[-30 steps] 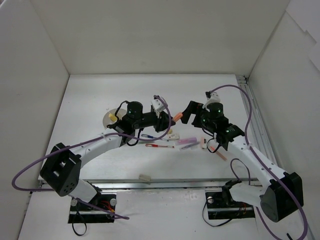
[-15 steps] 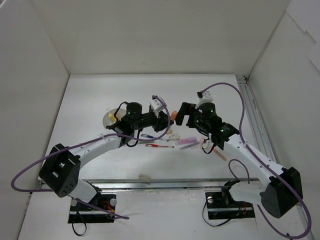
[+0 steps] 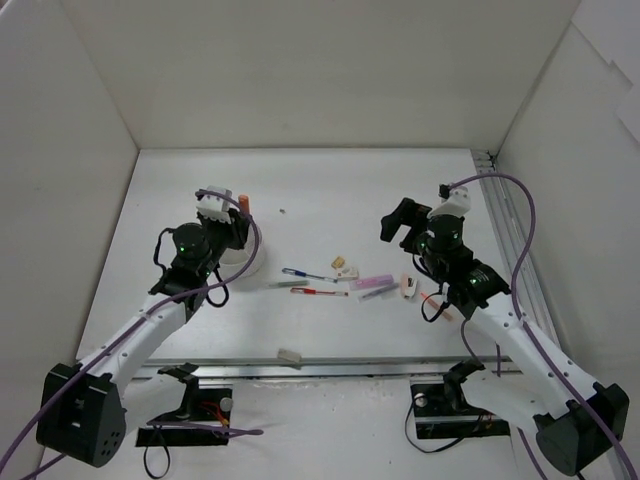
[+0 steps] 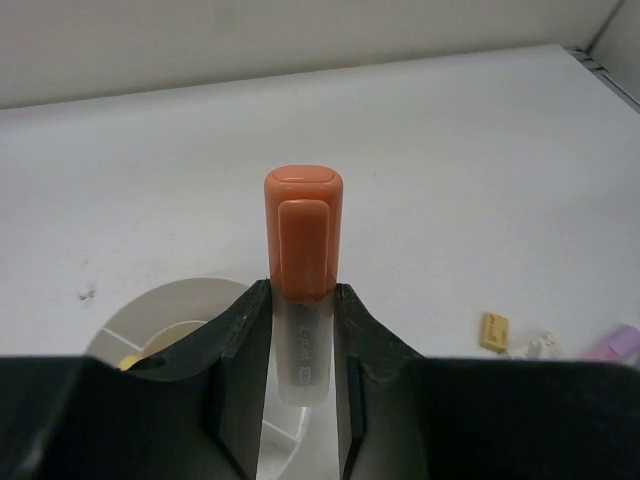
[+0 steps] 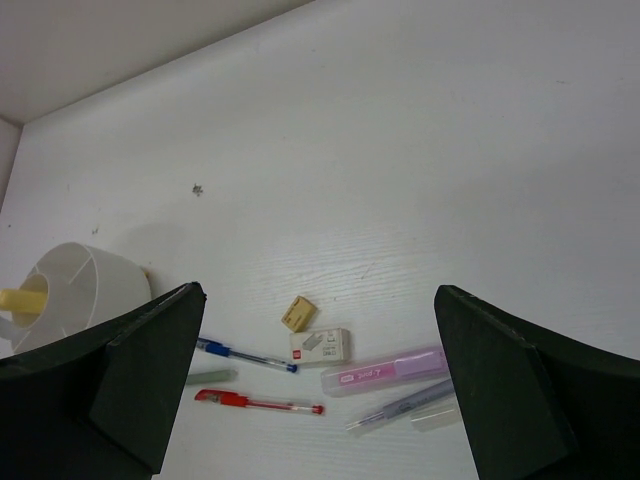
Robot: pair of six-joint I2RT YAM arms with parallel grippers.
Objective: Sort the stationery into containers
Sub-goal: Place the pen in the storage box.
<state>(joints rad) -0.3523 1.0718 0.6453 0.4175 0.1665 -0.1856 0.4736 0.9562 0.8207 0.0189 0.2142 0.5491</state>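
Your left claw is pinching the orange marker, its cap poking out past the fingertips, over the right part of the white cup. A yellow marker stands in one of the cup's compartments. Your right claw is spread wide above the desk, where the blue pen, red pen and pink marker lie.

A cup sits toward the desk's left edge, a marker standing inside; the left jaws hold a second marker over it. Right of the cup lie a pen, a second pen in front, two erasers, then a third marker. A lone eraser lies by the front edge.
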